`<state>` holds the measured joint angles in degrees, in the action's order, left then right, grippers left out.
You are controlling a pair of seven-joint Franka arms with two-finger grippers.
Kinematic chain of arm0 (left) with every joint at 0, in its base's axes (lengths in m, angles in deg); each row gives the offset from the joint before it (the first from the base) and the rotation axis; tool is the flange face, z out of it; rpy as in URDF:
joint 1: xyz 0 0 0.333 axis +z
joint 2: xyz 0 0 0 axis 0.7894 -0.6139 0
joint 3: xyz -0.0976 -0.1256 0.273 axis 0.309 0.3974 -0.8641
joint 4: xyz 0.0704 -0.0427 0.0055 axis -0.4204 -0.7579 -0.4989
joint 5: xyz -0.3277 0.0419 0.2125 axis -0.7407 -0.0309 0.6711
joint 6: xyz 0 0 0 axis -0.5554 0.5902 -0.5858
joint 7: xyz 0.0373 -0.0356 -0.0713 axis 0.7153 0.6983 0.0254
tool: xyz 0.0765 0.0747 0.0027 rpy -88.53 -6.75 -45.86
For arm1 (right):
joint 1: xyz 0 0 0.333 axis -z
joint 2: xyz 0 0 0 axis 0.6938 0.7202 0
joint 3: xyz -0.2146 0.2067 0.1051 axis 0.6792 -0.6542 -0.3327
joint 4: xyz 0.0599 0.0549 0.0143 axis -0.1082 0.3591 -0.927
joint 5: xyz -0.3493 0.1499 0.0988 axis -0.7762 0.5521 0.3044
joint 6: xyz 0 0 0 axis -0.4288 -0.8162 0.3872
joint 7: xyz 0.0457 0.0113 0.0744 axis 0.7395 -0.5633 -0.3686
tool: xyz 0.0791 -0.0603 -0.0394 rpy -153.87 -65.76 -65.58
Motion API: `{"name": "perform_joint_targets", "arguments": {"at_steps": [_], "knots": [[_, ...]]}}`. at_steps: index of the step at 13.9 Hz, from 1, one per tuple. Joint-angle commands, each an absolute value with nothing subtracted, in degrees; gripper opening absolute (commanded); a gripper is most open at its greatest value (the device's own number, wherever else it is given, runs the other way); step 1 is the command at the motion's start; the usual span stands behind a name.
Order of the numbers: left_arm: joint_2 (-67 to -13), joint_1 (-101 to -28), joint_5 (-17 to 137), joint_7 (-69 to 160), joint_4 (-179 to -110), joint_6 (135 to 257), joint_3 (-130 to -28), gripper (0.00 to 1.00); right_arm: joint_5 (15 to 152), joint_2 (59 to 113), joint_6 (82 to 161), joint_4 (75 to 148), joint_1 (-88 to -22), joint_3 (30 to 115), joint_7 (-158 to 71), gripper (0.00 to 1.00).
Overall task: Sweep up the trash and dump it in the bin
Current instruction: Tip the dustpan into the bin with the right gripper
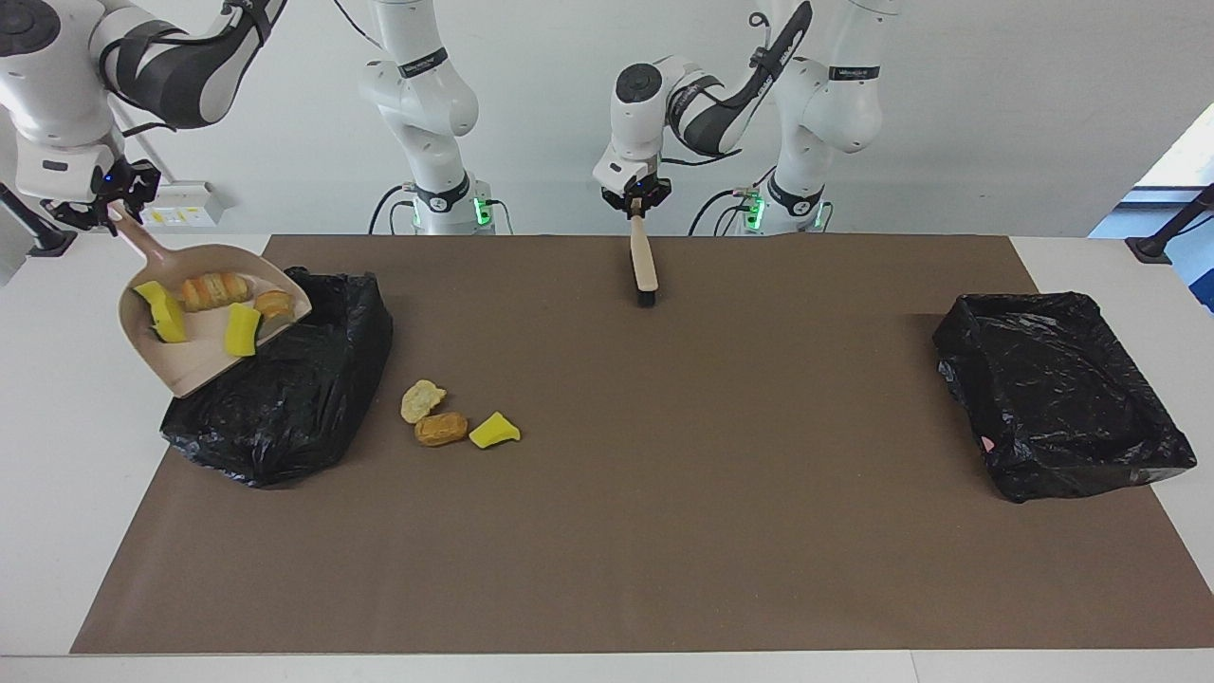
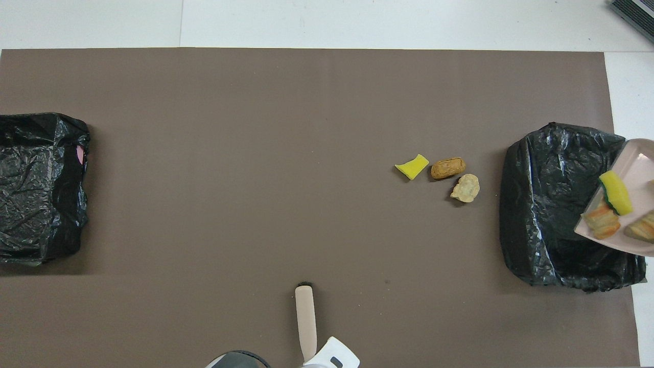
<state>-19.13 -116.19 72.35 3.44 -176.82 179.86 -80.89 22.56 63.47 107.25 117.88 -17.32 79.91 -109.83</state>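
My right gripper (image 1: 104, 211) is shut on the handle of the beige dustpan (image 1: 194, 359), held tilted in the air over the edge of the black-lined bin (image 1: 285, 417) at the right arm's end. In the pan lie several pieces of trash: yellow sponge bits (image 1: 161, 308) and bread-like lumps (image 1: 213, 289). In the overhead view the dustpan (image 2: 638, 163) shows over the bin (image 2: 552, 204). Three scraps lie on the mat beside the bin: a pale lump (image 1: 422, 398), a brown lump (image 1: 441, 429) and a yellow bit (image 1: 495, 432). My left gripper (image 1: 637, 204) is shut on the beige brush (image 1: 645, 266).
A second black-lined bin (image 1: 1062, 394) stands at the left arm's end of the brown mat (image 1: 721, 531). The brush hangs bristles-down close to the mat, near the robots' edge.
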Motion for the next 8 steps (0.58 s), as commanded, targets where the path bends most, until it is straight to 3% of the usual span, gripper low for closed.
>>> {"name": "perform_joint_targets", "arguments": {"at_steps": [1,4,6,8], "knots": [[-18.97,-117.17,71.26,6.11,-177.72,181.28,-81.72,0.0,16.26,61.08,110.36,121.7,-17.29,79.07,-111.68,0.0],[-19.76,-116.38,70.73,10.33,-177.45,181.01,-81.81,0.0,8.98,60.9,112.04,125.04,-19.83,78.98,-111.42,0.0],[-20.03,-116.2,70.73,10.34,-177.19,181.1,-81.9,0.24,5.46,61.25,113.18,124.96,-20.9,78.98,-110.99,0.0],[-20.46,-115.16,70.73,10.43,-176.49,180.4,-81.99,0.37,3.95,61.69,112.31,124.08,-21.42,78.19,-110.28,0.0]]}}
